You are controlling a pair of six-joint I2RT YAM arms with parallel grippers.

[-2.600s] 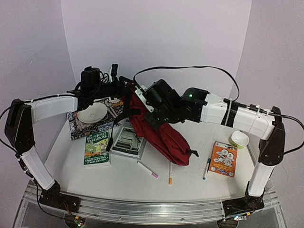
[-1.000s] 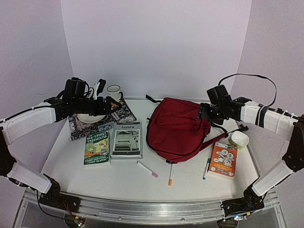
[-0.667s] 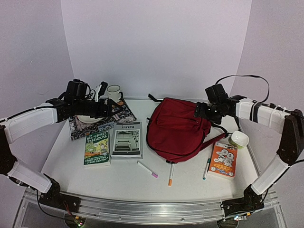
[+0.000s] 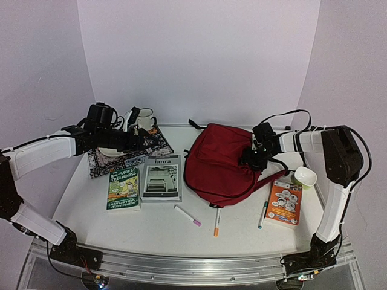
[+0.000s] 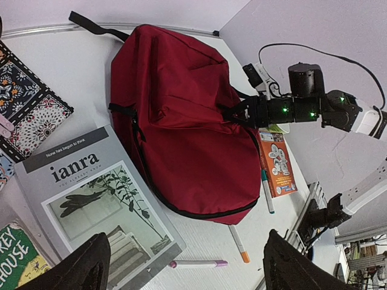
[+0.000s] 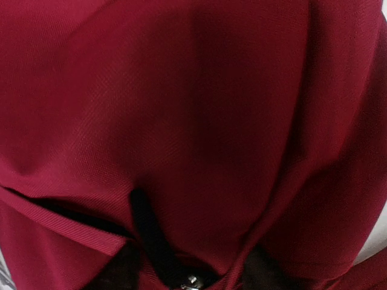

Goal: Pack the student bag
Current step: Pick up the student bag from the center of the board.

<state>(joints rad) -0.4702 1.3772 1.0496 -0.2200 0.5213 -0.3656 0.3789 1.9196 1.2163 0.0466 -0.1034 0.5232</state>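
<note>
Bag: the student bag [image 4: 221, 163] lies flat on the table [image 4: 121, 232], centre-right, with its strap end trailing toward the far wall. No open mouth or grey lining shows in any view, so it is probably zipped or folded shut.

Progress: judged as barely begun. Nothing visibly sits inside.
- Left of the bag: a green paperback [image 4: 123, 188] and a grey book [image 4: 161, 178], side by side, the grey one just beside the bag's left edge.
- Near side: a pink marker [image 4: 188, 215] and an orange marker [image 4: 216, 222], the latter's far tip almost at the bag's near edge.
- Right: a teal pen [image 4: 263, 214] and an orange booklet [image 4: 284, 202], with a small bowl [image 4: 304, 176] beyond them.
- Left to do: open the bag, then load the books and pens.

Grippers:
- Right gripper [image 4: 248, 158] is pressed against the bag's right side, where black trim runs.
- Left gripper [image 5: 188, 267] hangs over the patterned mat [image 4: 154, 142] at far left, near a plate [image 4: 112, 151] and mug [image 4: 145, 118]. Its fingers are spread wide and hold nothing.

Unclear:
- The right wrist view is filled with red fabric, with a black strip and a small metal piece low in frame. The dark finger shapes are cut off by the bottom edge, so I cannot tell whether those jaws are closed on anything.
- The zipper line cannot be traced.
- The green paperback is cropped in the left wrist view.
</note>
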